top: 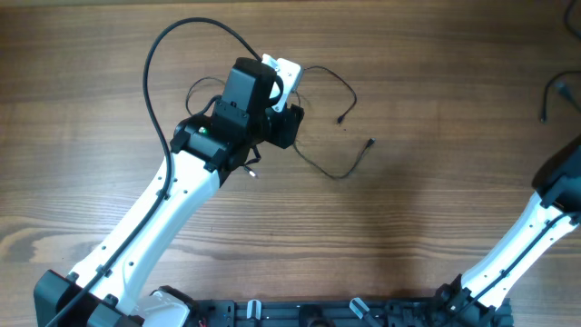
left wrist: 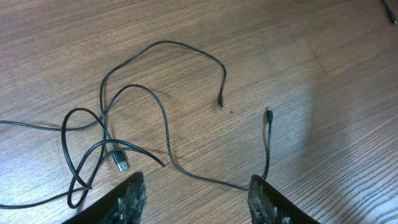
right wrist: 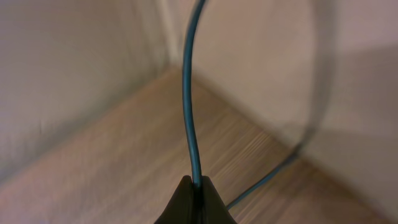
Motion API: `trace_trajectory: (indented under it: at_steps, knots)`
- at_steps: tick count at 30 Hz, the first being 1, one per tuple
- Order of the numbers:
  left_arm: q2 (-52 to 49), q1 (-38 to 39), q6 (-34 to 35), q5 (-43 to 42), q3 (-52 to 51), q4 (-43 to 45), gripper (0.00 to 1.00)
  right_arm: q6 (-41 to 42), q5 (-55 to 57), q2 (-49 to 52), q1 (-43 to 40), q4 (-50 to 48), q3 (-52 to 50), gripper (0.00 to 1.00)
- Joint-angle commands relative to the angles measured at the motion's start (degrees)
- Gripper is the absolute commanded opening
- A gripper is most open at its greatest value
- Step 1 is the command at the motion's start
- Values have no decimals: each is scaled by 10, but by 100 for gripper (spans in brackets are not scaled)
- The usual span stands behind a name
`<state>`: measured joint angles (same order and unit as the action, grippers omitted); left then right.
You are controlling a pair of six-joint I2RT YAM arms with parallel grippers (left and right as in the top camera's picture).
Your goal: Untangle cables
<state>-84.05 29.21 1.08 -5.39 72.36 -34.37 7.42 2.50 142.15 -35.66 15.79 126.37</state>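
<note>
Left gripper [top: 283, 91] hovers over the cables [top: 336, 176], thin black loops on a wood-grain table [top: 408, 236]; its wrist view shows rough dark fingers [left wrist: 134, 199] parted, empty, above the tangle. Right gripper [right wrist: 196, 198] clamps one smooth, teal-tinted cable [right wrist: 188, 93].

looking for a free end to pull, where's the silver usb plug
Left wrist view, lower left: the silver usb plug lies on the table among loops of the cables, just above the left-hand finger of the open left gripper.

Two arms: left arm [top: 154, 218], right arm [top: 517, 245]. Probably two tangled cables [left wrist: 161, 118], three plugs [left wrist: 122, 165] showing; one separate cable [right wrist: 189, 112].
</note>
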Motion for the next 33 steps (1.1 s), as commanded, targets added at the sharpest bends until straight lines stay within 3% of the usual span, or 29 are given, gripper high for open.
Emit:
trace_trajectory:
  at_steps: [1, 5, 14, 15, 16, 22, 27, 33]
  knots:
    - [9, 3, 18, 10, 0, 3, 55, -31, -113, 36, 10, 1, 5, 4]
    - [9, 6, 24, 10, 0, 3, 55, -72, -129, 46, 28, 15, 5, 4]
    - [9, 14, 24, 10, 0, 2, 55, -29, -79, 57, 62, 41, 5, 4]
    - [9, 14, 24, 10, 0, 2, 55, -27, -64, 57, 62, 44, 5, 40]
    - [9, 14, 24, 10, 0, 2, 55, -28, -63, 57, 62, 50, 5, 99]
    - [9, 14, 22, 10, 0, 3, 56, 4, 5, 37, 60, 105, 12, 99]
    - [9, 14, 9, 10, 0, 3, 59, 33, 2, -61, 60, 134, 12, 100]
    - [9, 14, 9, 58, 0, 27, 63, 82, -2, -226, 61, 271, 12, 99]
